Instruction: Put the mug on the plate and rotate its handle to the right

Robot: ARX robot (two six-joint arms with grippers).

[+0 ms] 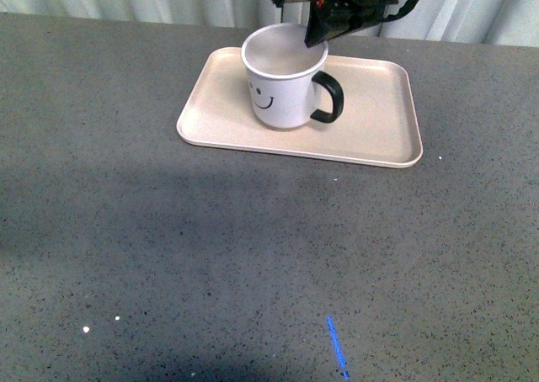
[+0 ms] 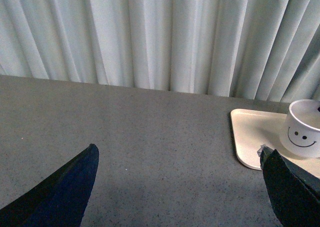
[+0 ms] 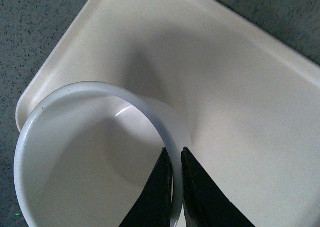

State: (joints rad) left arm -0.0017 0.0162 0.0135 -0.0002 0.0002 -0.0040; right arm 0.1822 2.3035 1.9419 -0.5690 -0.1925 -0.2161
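The white cylindrical mug (image 1: 282,83) with a black smiley face stands on the pale pinkish-beige rectangular plate (image 1: 379,121), its glossy black handle (image 1: 330,98) pointing right. It seems rigid, smooth and breakable. The right gripper (image 3: 176,187) jaws pinch its thin rim wall; the left gripper (image 2: 178,148) jaws are spread and empty

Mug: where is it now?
Front view: the mug sits on the plate's left half, at the table's far side, handle pointing right. The right end effector pinches its rim.
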